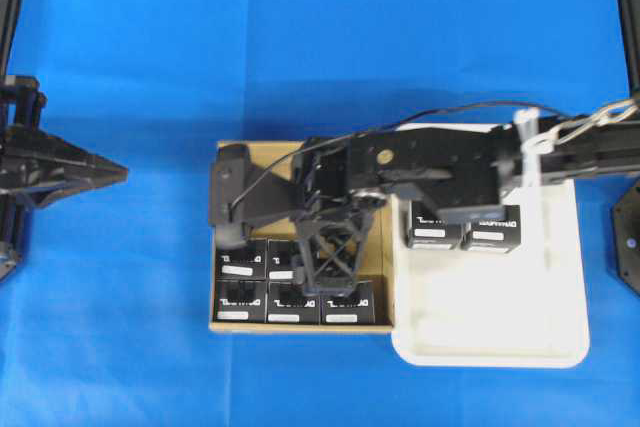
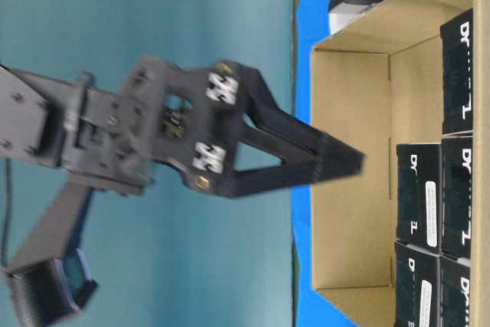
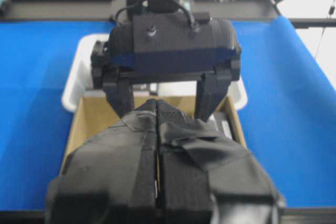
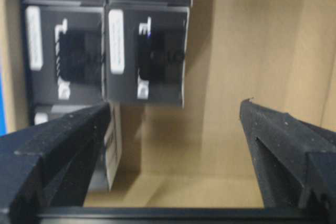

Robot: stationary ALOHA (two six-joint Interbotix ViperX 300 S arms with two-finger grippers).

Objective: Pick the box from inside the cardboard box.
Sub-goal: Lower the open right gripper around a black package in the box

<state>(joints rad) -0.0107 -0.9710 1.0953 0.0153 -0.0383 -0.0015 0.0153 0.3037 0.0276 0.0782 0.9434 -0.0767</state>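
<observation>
Brown corrugated cardboard box (image 1: 225, 324) sits on the blue table, left of a white tray (image 1: 560, 347) already holding two black boxes; my right gripper (image 4: 176, 129) hangs inside it, fingers spread wide and holding nothing, lined up, I judge, for the next grab. The box (image 4: 144, 53) I would take is a small black cuboid, white lettering, white label, among others packed along the near side. My left gripper (image 3: 157, 145) waits at the far left, fingers pressed together.

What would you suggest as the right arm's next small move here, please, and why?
Probably shift the open right tool sideways over the nearest black box and lower it. In the right wrist view its fingers straddle bare cardboard box floor, holding nothing, with that box just off to one side.
</observation>
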